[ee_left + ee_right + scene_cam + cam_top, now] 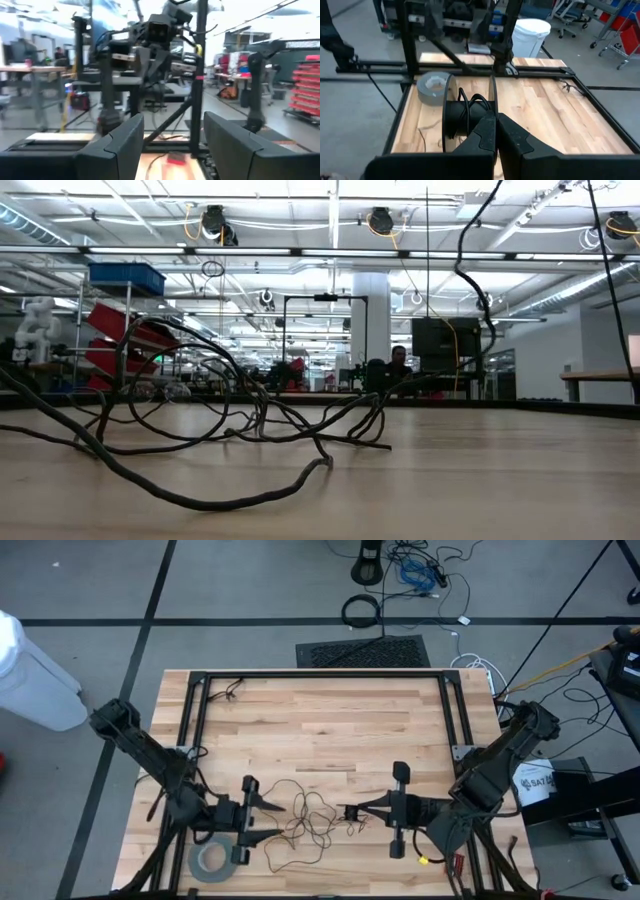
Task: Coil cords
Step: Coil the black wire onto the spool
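The thin cord (305, 820) sprawls in loose loops on the wooden worktop (320, 730), right between the two arms. The left hand (268, 820) hovers at its left edge, fingers spread, nothing gripped. The right hand (345, 811) is clenched tight at the tangle's right side. Grey tape roll (210, 860) lies beside the left arm.

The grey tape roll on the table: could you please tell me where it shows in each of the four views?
High view: grey tape roll lies at the table's near-left corner, beside the left claw.
Low view: not in it.
Left wrist view: not in it.
Right wrist view: it lies flat on the wood near the black frame rail.
Shared landmark: that black frame rail runs just beside the roll in both.
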You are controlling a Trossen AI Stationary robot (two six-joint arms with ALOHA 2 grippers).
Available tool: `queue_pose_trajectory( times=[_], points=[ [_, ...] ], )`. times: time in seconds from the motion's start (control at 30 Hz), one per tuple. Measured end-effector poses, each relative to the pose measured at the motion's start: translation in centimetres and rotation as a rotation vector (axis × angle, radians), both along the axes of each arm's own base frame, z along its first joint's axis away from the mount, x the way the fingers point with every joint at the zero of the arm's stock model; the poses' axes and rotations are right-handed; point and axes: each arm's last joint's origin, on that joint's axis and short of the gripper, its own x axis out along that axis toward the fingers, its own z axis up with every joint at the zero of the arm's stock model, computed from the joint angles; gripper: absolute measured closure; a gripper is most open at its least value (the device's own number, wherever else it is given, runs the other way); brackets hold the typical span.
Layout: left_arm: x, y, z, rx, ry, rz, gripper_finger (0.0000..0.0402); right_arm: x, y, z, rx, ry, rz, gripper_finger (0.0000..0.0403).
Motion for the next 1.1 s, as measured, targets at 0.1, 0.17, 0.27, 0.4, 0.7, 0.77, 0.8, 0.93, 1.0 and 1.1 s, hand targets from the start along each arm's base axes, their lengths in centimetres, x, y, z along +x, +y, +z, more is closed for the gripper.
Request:
queue_pose_trajectory(
  times=[0.1,0.17,0.27,0.4,0.7,0.77,0.8,0.93,1.0,1.1],
  points=[
    [0.3,-0.2,0.3,0.007,-0.016,-0.026,0.0189,0.6,0.2,-0.2,-0.011,-0.009,0.002,0.0403],
    [0.5,-0.3,0.0,0.038,-0.013,-0.026,0.0189,1.1,0.4,-0.5,-0.017,-0.01,0.001,0.0403],
    [0.9,0.1,-0.1,0.038,-0.01,-0.008,0.0189,1.7,0.6,-1.0,-0.026,-0.009,-0.007,0.0403],
    [1.5,0.8,-0.2,0.037,-0.009,0.022,0.0189,2.6,0.3,-1.3,-0.06,-0.007,-0.018,0.0403],
    [1.5,0.8,-0.1,0.036,-0.022,0.015,0.0189,3.8,-1.3,-1.2,-0.13,0.005,-0.033,0.0403],
    [1.6,0.9,-0.1,0.062,-0.024,0.03,0.0189,4.2,-1.9,-1.0,-0.129,-0.004,-0.021,0.0403],
    [1.7,1.1,-0.1,0.075,-0.023,0.039,0.0189,4.4,-2.1,-0.9,-0.129,-0.01,-0.014,0.0403],
    [2.2,1.7,-0.1,0.075,-0.021,0.067,0.0189,5.1,-3.0,-0.8,-0.136,-0.013,-0.007,0.0403],
    [2.4,2.0,-0.1,0.084,-0.022,0.081,0.0189,5.3,-3.4,-0.7,-0.14,-0.012,-0.006,0.0403],
    [2.6,2.3,-0.2,0.093,-0.01,0.095,0.0189,5.6,-3.9,-0.7,-0.141,-0.009,-0.014,0.0403]
  ],
)
